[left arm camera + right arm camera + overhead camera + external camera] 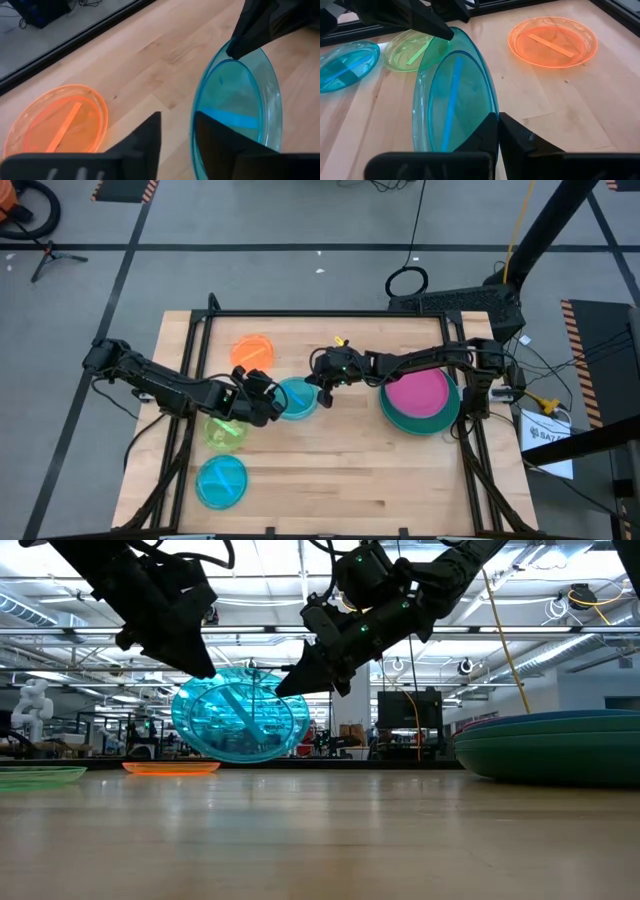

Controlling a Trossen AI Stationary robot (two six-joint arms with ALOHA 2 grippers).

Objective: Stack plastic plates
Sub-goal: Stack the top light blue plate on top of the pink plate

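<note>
From above, a cyan plate (297,399) is seen mid-table between both grippers, an orange plate (252,351) behind it. Low down, it is held tilted above the table (330,840). In the left wrist view, the left gripper (176,131) is parted astride its rim. In the right wrist view, the right gripper (497,131) is clamped on its rim.

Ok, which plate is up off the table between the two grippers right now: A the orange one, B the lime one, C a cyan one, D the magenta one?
C: the cyan plate hangs tilted above the wood, its rim pinched in the right gripper.
</note>
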